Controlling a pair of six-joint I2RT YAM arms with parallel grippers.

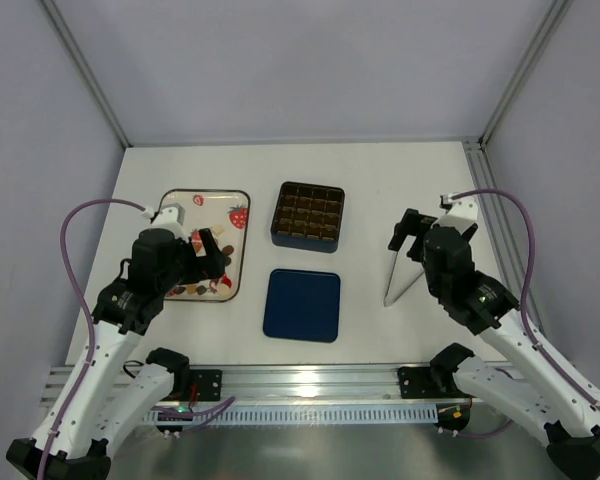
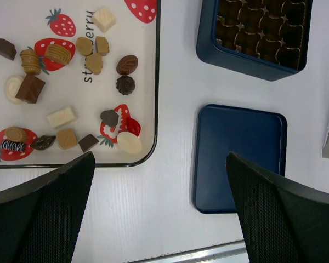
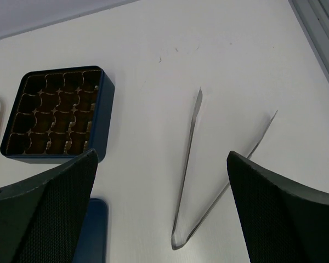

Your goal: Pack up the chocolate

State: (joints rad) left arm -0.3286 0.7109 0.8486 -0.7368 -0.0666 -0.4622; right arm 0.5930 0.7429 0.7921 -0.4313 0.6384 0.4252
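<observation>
Several pieces of chocolate [image 2: 127,64], dark, tan and white, lie scattered on a strawberry-print tray [image 2: 142,82]. From above, the chocolate [image 1: 198,291] shows along the near edge of the tray [image 1: 205,193], partly hidden by my left arm. My left gripper [image 1: 209,254] hovers over the tray's right part, open and holding nothing. In the wrist view the left gripper [image 2: 160,159] spans bare table between tray and lid. My right gripper [image 1: 407,232] is open and empty. The right gripper [image 3: 162,156] hangs above metal tongs [image 3: 187,164].
A dark-blue box [image 1: 307,215] with an empty brown grid insert stands at the back centre, its wall [image 2: 236,57] seen from the left wrist. Its flat blue lid [image 1: 301,305] lies nearer. The tongs [image 1: 398,280] lie at the right.
</observation>
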